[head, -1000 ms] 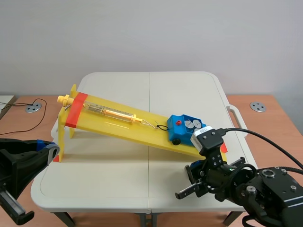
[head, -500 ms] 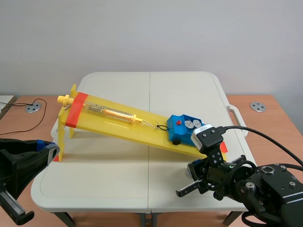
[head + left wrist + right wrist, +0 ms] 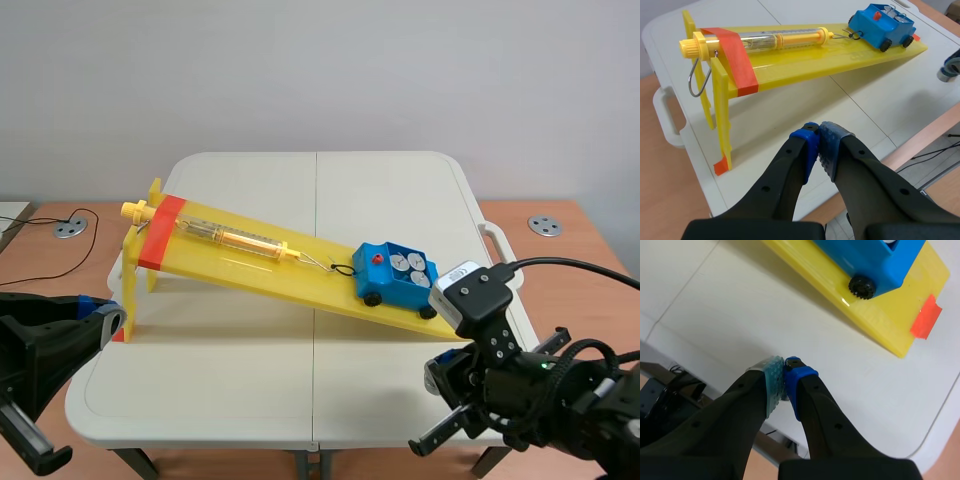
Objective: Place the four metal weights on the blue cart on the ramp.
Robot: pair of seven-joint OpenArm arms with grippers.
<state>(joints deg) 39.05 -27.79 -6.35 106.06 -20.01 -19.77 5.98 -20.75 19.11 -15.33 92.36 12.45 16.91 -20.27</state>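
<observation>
cart (image 3: pixel 385 287) on ramp (image 3: pixel 250 270), weights (image 3: pixel 401 262) aboard | spring scale (image 3: pixel 240 238) hooked uphill | left hand (image 3: pixel 818 137), right hand (image 3: pixel 784 374) pinched together

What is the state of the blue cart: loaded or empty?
Loaded. Round metal weights sit in the open top of the blue cart, which rests low on the yellow ramp. Their number is unclear.

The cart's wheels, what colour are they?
The wheels are black, clearest in the right wrist view.
</observation>
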